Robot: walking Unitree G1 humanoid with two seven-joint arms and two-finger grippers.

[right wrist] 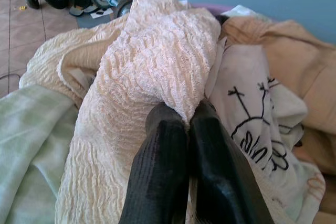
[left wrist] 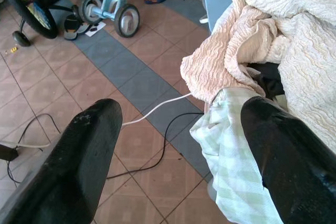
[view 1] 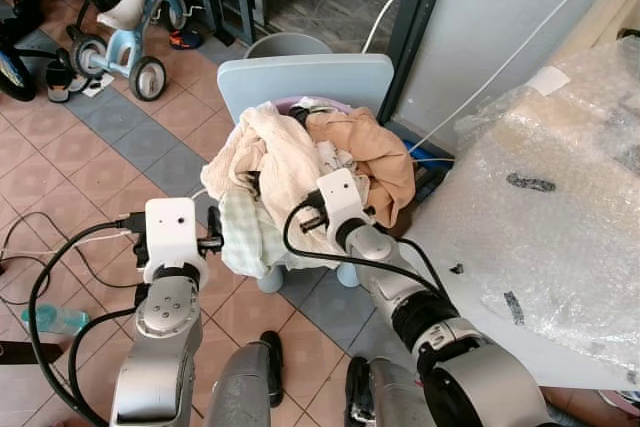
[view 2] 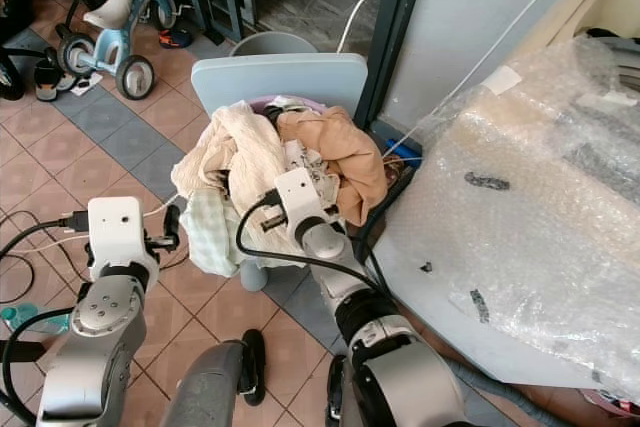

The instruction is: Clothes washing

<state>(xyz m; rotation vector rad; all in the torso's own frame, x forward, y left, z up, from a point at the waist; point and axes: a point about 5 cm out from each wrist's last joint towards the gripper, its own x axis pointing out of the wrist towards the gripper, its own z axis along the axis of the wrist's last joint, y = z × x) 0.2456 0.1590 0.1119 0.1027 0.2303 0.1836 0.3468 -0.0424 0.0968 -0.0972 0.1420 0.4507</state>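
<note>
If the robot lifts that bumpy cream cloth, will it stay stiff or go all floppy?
Probably floppy: the cream cloth already sags in folds over the pile. It likely won't slip, since its crinkled weave is pinched in the right gripper. It may drag the green checked cloth beside it.

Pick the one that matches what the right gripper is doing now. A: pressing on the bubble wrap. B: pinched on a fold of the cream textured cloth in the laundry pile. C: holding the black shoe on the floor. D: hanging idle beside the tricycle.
B: the right gripper has its fingers closed together on the cream textured cloth.
</note>
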